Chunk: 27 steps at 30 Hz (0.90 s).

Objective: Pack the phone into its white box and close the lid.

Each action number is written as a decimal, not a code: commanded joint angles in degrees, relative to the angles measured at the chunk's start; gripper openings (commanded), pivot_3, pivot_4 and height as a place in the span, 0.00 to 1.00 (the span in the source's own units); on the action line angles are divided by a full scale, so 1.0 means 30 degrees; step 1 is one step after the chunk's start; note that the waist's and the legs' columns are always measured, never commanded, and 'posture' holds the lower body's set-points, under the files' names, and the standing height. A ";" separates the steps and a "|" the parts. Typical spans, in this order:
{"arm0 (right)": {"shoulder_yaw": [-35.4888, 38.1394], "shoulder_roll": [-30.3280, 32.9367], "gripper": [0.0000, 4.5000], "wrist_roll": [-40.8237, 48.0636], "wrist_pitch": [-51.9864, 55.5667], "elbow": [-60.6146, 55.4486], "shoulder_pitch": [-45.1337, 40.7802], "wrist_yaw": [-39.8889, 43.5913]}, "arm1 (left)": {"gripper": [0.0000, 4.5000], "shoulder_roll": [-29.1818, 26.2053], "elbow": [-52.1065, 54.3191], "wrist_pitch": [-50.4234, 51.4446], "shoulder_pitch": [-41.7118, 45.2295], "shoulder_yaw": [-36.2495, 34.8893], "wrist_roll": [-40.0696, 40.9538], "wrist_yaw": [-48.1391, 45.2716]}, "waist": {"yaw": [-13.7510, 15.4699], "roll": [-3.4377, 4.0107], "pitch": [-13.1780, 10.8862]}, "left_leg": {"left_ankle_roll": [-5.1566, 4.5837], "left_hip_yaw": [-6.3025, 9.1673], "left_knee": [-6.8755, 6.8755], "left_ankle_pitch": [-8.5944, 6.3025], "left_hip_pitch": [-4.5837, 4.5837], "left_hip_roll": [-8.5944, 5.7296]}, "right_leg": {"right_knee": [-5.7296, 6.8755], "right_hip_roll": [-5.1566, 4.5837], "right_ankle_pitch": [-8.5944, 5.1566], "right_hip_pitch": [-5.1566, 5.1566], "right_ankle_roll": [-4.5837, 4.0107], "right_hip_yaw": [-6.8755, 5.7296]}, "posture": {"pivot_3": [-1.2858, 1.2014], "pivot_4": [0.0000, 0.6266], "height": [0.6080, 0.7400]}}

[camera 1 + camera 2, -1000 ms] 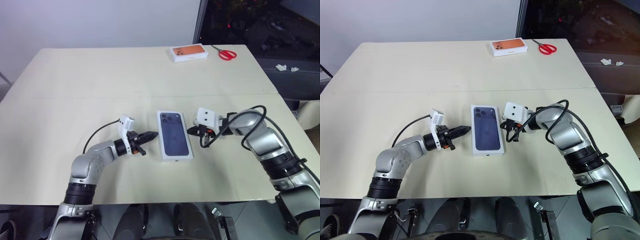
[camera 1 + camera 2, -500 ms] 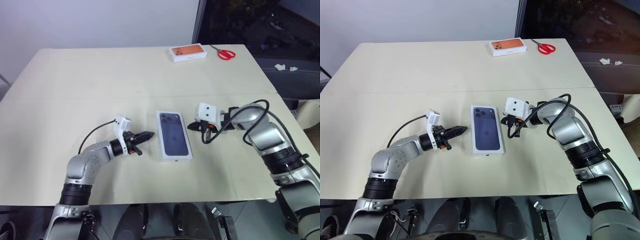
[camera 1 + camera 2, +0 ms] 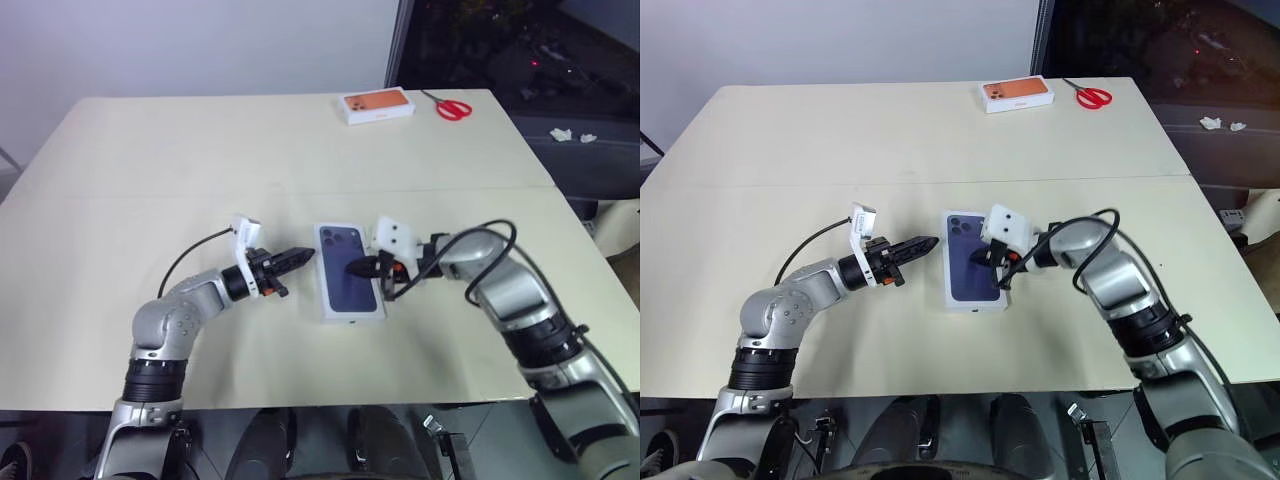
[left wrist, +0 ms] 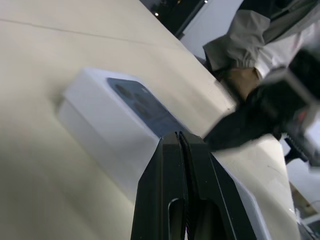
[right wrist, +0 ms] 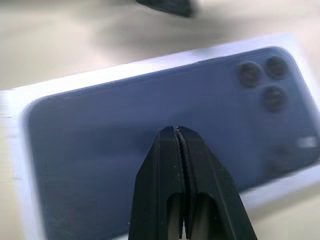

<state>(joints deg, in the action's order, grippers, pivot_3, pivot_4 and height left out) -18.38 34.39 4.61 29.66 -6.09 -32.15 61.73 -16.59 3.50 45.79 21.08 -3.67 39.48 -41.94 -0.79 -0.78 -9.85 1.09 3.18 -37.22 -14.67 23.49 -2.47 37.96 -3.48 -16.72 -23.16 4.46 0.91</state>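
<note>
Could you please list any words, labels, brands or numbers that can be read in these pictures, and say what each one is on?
No text can be read anywhere.
Lid of the white box: a printed picture of a dark blue phone, no legible words.
Orange-topped box at the far edge of the table: print too small to read.
Red scissors: no marking visible.

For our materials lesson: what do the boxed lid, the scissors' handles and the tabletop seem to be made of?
The lid: likely smooth white cardboard, with a dark blue phone picture printed on its top.
The scissors: handles look like glossy red plastic; the blades are too small to judge.
The table: a matt cream board, perhaps laminate, with a seam across it.
</note>
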 commanded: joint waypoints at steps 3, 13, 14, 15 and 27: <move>-0.0969 -0.0208 0.02 -0.0645 -0.0338 -0.0581 0.0594 -0.0521 | 0.01 0.0035 0.0351 -0.0368 -0.0005 0.0311 -0.0101 0.0000 | 0.0013 -0.0001 0.0004 | 0.0005 0.0004 0.0001 0.0003 -0.0018 0.0001 | 0.0007 0.0006 0.0000 0.0013 0.0000 -0.0002 | 0.52 0.24 1.00; -0.0144 -0.0273 0.02 -0.0255 -0.0374 0.0339 -0.0310 -0.0409 | 0.01 0.0116 -0.0057 -0.0787 0.0158 0.0779 -0.0662 -0.0019 | -0.0001 -0.0007 0.0019 | 0.0009 0.0003 0.0002 0.0005 -0.0041 0.0008 | 0.0010 0.0018 0.0000 0.0030 0.0000 0.0002 | 0.52 0.24 1.00; 0.0331 -0.0420 0.02 0.0130 -0.0123 0.0833 -0.0872 -0.0392 | 0.01 0.0170 -0.0321 -0.1151 0.0451 0.0807 -0.0905 0.0005 | 0.0011 -0.0007 0.0019 | 0.0009 0.0003 0.0001 0.0005 -0.0040 0.0009 | 0.0010 0.0017 0.0000 0.0030 0.0000 0.0002 | 0.52 0.24 1.00; 0.0637 -0.0531 0.02 0.0402 0.0058 0.1204 -0.1274 -0.0408 | 0.01 0.0203 -0.0523 -0.1420 0.0653 0.0843 -0.1100 0.0017 | 0.0030 -0.0007 0.0018 | 0.0009 0.0003 -0.0001 0.0005 -0.0038 0.0008 | 0.0010 0.0016 0.0000 0.0030 0.0000 0.0002 | 0.52 0.24 1.00; -0.0465 -0.1727 0.02 -0.2310 -0.3970 0.5743 -0.2049 -0.2796 | 0.01 0.0706 -0.4061 -0.3652 0.1658 0.3393 -0.4904 0.0389 | 0.0030 0.0001 0.0029 | 0.0114 -0.0026 0.0003 0.0068 -0.0011 -0.0001 | -0.0007 0.0013 0.0000 0.0007 0.0000 0.0015 | 0.52 0.24 1.00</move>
<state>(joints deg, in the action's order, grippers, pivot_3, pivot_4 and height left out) -17.93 28.66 -0.87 18.90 11.78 -39.44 52.74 -13.99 -8.06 34.32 27.21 4.34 26.66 -40.55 -0.71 -0.77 -9.77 1.40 3.08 -37.22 -14.48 23.38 -2.49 37.97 -3.45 -16.72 -23.08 4.46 0.97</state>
